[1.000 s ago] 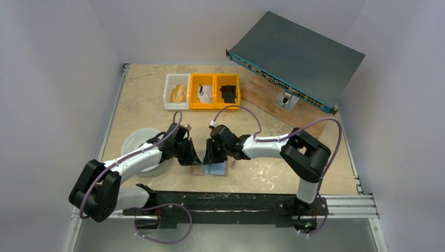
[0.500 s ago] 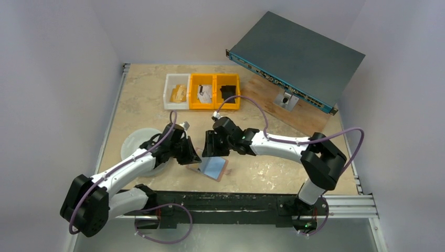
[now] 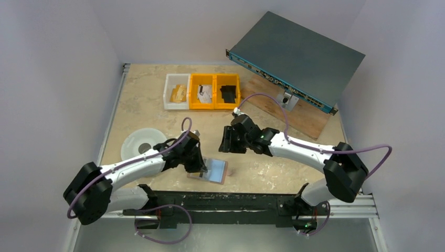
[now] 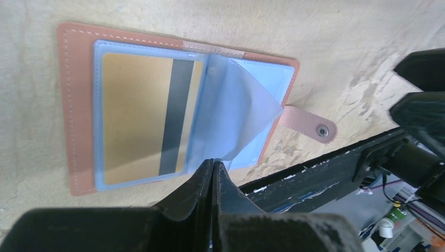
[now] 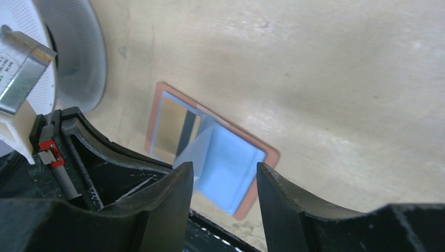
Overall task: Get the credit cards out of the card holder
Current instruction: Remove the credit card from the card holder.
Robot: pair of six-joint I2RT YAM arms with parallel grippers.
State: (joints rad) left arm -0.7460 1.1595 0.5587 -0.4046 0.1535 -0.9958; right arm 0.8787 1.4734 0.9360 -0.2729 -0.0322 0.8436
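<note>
Though unclear from above, wrist views show left fingers [image 4: 209,176] pinching the card holder's [image 4: 78,105] leaf [image 4: 236,110], right fingers [image 5: 181,181] parted, empty.

Beige marbled table [image 3: 315,173] sits boxed in by plain pale walls [image 3: 52,63] on three sides, evenly lit. At the table's far right corner, a grey rack-mount unit [image 3: 299,52] tilts on a wooden board [image 3: 299,118].
</note>
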